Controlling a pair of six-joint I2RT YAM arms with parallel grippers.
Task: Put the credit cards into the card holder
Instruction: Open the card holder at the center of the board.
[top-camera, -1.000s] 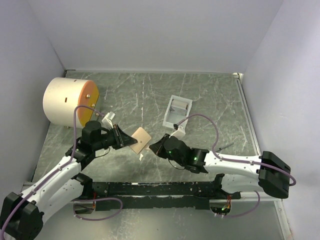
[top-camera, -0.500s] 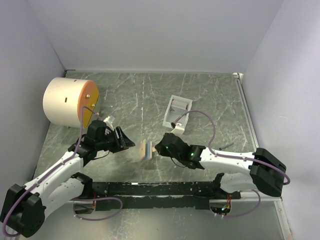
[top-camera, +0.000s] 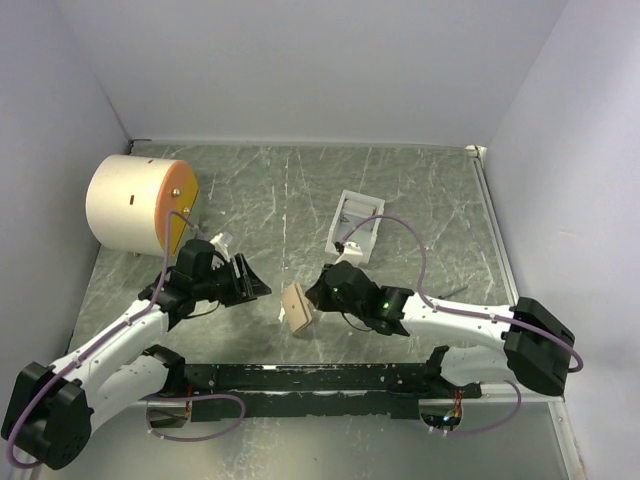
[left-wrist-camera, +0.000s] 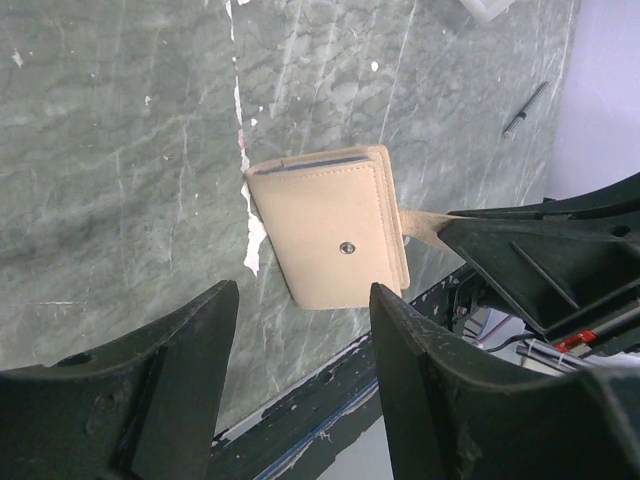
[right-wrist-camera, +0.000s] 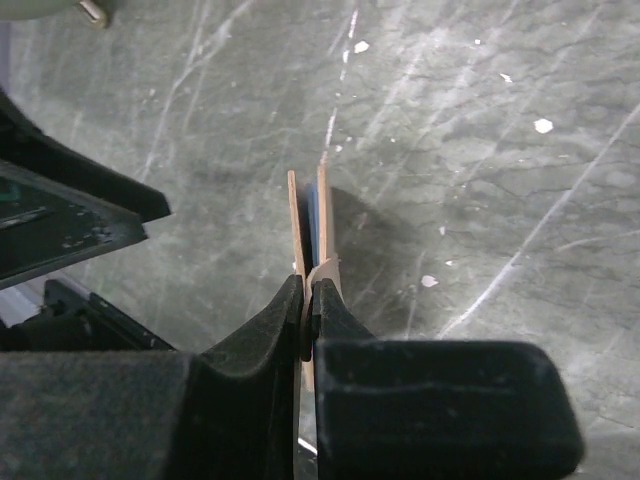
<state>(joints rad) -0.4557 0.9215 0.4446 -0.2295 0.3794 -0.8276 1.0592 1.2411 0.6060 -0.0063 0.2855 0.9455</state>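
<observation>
Marble tabletop (top-camera: 270, 190), right fingers (right-wrist-camera: 250, 350) pinching tan wallet (left-wrist-camera: 335, 240), left fingers (left-wrist-camera: 170, 380) spread

Contents of the card holder (top-camera: 337, 218) are too small to tell; the folded wallet (left-wrist-camera: 335, 235) hides its inside.

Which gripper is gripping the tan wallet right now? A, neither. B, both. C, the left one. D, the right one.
D: the right gripper is pinched shut on the flap of the tan wallet, while the left gripper stands open and apart from it.
</observation>
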